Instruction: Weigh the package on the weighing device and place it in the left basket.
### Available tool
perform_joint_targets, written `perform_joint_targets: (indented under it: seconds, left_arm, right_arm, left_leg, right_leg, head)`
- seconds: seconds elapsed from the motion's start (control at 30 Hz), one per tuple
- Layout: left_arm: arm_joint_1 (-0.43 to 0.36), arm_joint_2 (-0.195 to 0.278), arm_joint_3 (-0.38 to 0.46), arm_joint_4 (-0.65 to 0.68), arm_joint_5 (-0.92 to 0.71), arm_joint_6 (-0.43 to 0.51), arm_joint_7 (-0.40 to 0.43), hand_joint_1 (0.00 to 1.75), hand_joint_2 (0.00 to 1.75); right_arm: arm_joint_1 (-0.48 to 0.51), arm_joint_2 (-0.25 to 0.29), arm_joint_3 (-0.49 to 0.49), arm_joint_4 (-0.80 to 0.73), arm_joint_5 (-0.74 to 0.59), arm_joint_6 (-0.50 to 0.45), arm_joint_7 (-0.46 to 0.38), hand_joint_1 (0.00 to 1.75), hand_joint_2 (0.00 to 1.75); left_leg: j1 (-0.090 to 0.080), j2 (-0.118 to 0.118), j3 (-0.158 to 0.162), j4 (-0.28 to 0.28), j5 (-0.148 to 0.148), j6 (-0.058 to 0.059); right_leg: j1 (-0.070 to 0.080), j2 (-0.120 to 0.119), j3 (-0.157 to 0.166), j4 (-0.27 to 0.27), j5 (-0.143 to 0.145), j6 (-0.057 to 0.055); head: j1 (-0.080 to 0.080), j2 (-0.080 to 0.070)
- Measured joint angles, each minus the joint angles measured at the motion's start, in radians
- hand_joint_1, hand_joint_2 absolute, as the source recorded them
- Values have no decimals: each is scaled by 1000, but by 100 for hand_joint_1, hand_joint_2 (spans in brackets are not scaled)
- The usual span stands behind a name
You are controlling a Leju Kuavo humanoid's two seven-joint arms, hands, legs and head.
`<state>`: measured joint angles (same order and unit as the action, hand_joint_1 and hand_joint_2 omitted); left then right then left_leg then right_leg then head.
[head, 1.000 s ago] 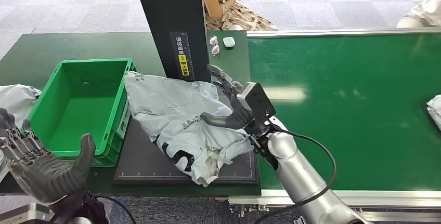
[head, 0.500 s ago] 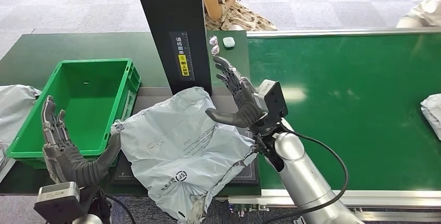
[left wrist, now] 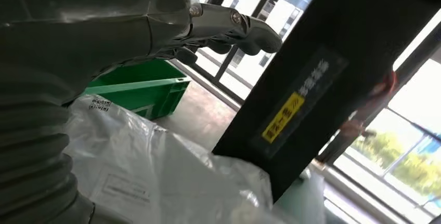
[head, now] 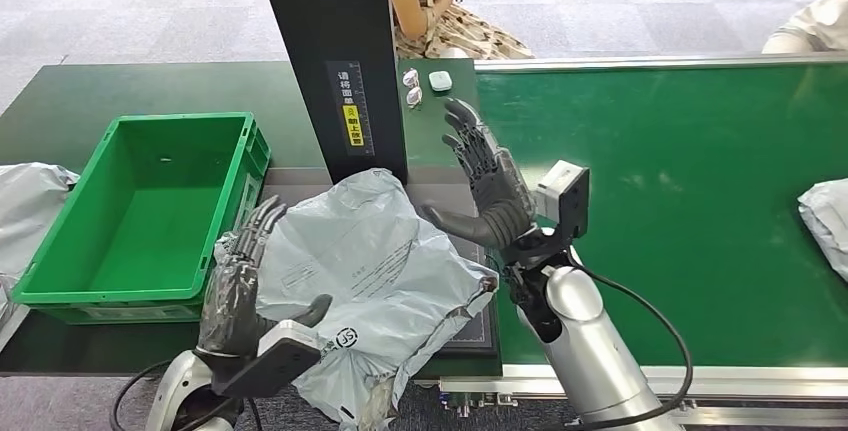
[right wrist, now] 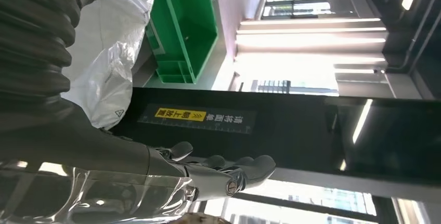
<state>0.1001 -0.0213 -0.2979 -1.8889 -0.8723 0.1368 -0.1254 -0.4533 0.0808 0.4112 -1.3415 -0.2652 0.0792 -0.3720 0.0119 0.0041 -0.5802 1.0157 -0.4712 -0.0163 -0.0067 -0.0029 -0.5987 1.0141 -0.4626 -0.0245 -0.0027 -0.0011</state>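
I see the grey package [head: 370,281] lying on the black scale plate [head: 470,326] in front of the dark upright post [head: 335,51] with its yellow label, its near end hanging over the front edge of the bench [head: 120,86]. My left hand [head: 245,286] is at the package's left edge, fingers [head: 262,226] spread and pointing away from me, thumb held out open above the plastic; I cannot tell whether it has a real hold. My right hand [head: 490,186] is raised just right of the package, palm toward it, fingers wide and holding nothing. The green basket [head: 60,241] sits to the left of the scale, just beside the package. Another grey bag [head: 28,201] lies left of the basket, and one more [head: 825,216] at the far right of the green belt [head: 690,181]. A person in a patterned dress [head: 450,11] is behind the post.
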Motion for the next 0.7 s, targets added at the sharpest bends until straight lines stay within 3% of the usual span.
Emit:
perform_joint_targets:
  seconds: [0.4,0.7]
  left_arm:
    - [-52,113,-111,88,-137,-131,79,0,175]
    - [-149,177,-165,169,-169,-211,94,0,175]
  right_arm:
    - [60,-4,-55,-77,-9,-3,-3,0,175]
    - [81,-8,-74,-104,-33,-16,4,0,175]
  left_leg:
    - [0,0,0,0,0,0]
    - [0,0,0,0,0,0]
  right_leg:
    - [0,1,0,0,0,0]
    - [0,1,0,0,0,0]
  head:
    - [0,0]
    - [0,0]
